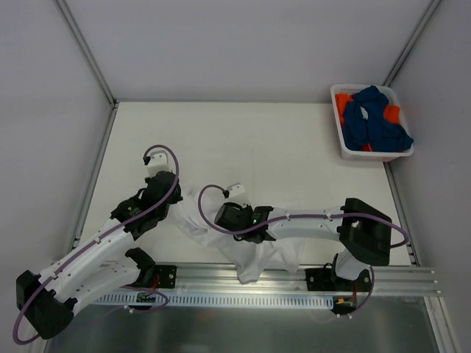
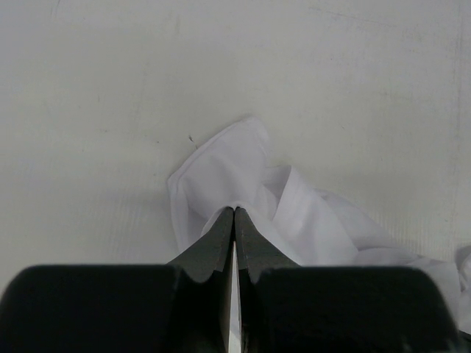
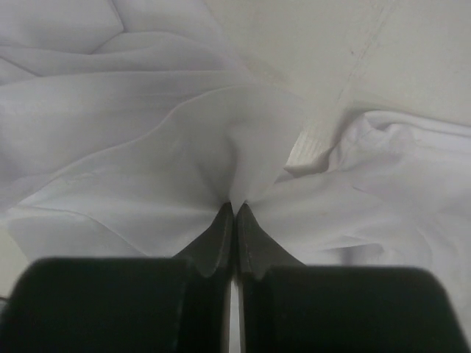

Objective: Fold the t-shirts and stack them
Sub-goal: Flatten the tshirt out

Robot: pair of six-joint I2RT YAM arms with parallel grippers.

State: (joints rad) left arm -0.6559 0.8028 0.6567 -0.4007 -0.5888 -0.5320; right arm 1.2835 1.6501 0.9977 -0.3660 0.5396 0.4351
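A white t-shirt lies crumpled at the table's near edge, between the two arms. My left gripper is shut on a fold of it at its left end; the cloth bunches out from the fingertips. My right gripper is shut on a fold near the shirt's middle; the cloth gathers to a pinch at the fingertips. Dark blue t-shirts and orange t-shirts lie heaped in a basket at the far right.
A white plastic basket stands at the table's far right corner. A metal rail runs along the near edge, under the shirt's hem. Walls close the table at the left, back and right.
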